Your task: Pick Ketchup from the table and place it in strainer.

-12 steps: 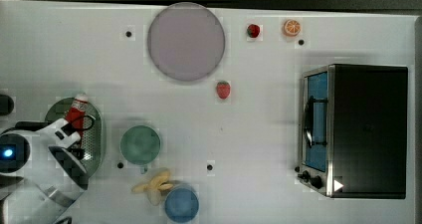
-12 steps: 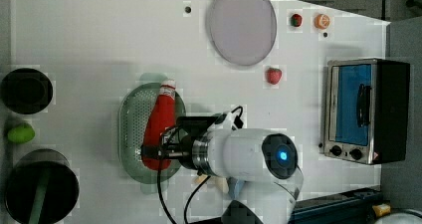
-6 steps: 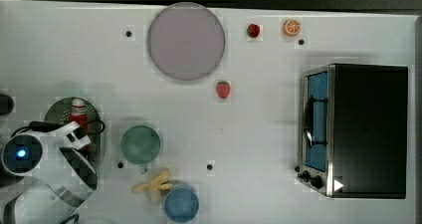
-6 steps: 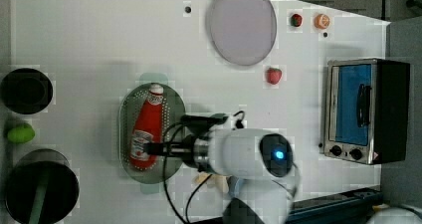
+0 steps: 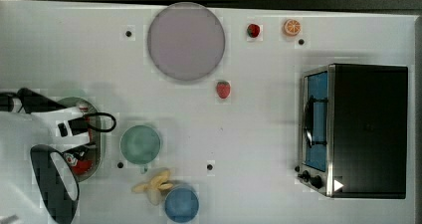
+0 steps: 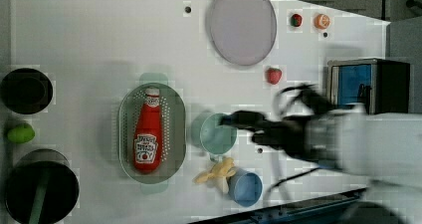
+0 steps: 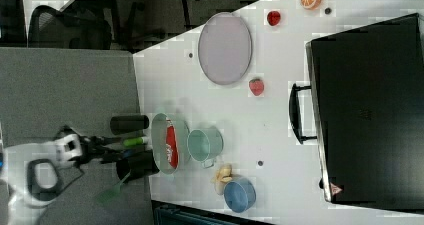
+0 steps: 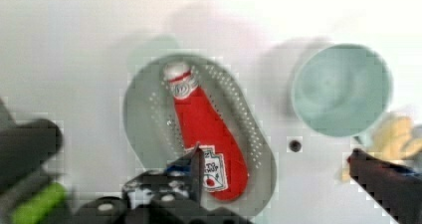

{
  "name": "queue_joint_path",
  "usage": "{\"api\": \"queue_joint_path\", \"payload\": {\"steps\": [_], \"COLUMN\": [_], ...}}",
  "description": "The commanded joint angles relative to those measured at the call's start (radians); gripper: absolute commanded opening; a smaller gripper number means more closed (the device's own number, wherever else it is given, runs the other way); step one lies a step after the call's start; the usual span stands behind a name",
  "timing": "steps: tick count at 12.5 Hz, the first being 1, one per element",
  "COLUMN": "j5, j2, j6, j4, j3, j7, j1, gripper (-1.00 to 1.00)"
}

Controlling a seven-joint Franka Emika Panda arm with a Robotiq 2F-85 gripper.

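Observation:
The red Ketchup bottle (image 6: 148, 132) lies flat inside the pale green strainer (image 6: 177, 129), white cap toward the grey-lilac plate. It has the same pose in the wrist view, Ketchup (image 8: 206, 129) in the strainer (image 8: 144, 129), and in the right view, Ketchup (image 7: 171, 146) in the strainer (image 7: 159, 135). In the top view the arm covers most of the strainer (image 5: 101, 139). My gripper (image 8: 276, 154) is open, its fingers (image 8: 195, 164) wide apart with nothing between them, raised above the bottle's label end. In the left view the gripper (image 6: 234, 119) hangs over the teal cup.
On the white table (image 6: 99, 35), a teal cup (image 6: 218, 133) stands beside the strainer, with a banana (image 6: 217, 171) and a blue cup (image 6: 246, 188) near it. Two black containers (image 6: 25, 90) (image 6: 40, 189) and a green item (image 6: 21, 133) sit across from it. Plate (image 6: 241, 25), strawberry (image 6: 273, 75) and toaster oven (image 6: 368, 82) lie farther off.
The gripper was shut on the Ketchup over the strainer; it has let go and pulled back toward the left view's right. The bottle now lies free in the strainer.

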Motion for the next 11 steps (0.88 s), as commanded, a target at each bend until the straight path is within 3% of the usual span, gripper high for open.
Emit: {"api": "queue_joint_path", "payload": {"steps": [1, 7, 11], "j5": [0.035, 0.008, -0.141], "j2": [-0.060, -0.144, -0.132], "j6": [-0.184, -0.301, -0.329], "j4": [0.051, 0.128, 0.161], "j3": [-0.095, -0.403, -0.462], "j7": [-0.108, -0.172, -0.180], "j1": [-0.102, -0.137, -0.138], "gripper": [1.00, 1.00, 1.00]}}
